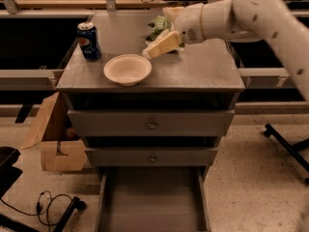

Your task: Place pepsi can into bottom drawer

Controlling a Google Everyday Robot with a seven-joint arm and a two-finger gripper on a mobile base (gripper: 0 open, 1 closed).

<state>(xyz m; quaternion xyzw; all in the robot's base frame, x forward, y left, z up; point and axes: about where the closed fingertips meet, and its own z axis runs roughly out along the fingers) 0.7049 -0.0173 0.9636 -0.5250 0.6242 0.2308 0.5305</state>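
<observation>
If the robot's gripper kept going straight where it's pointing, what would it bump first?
Probably the white bowl, near its rim. The gripper hangs above the cabinet top beside the bowl, aimed down toward it. The pepsi can stands farther off, out of that line. Depth is hard to judge.

White bowl point(127, 69) sits on the cabinet surface point(203, 69), green snack bag point(158, 25) behind the gripper point(151, 51) poised there; cardboard box point(57, 151) stands alongside.

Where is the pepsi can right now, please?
In the camera view, the pepsi can stands at the far left corner of the cabinet top, beside the bowl; the gripper hovers right of the bowl.
</observation>
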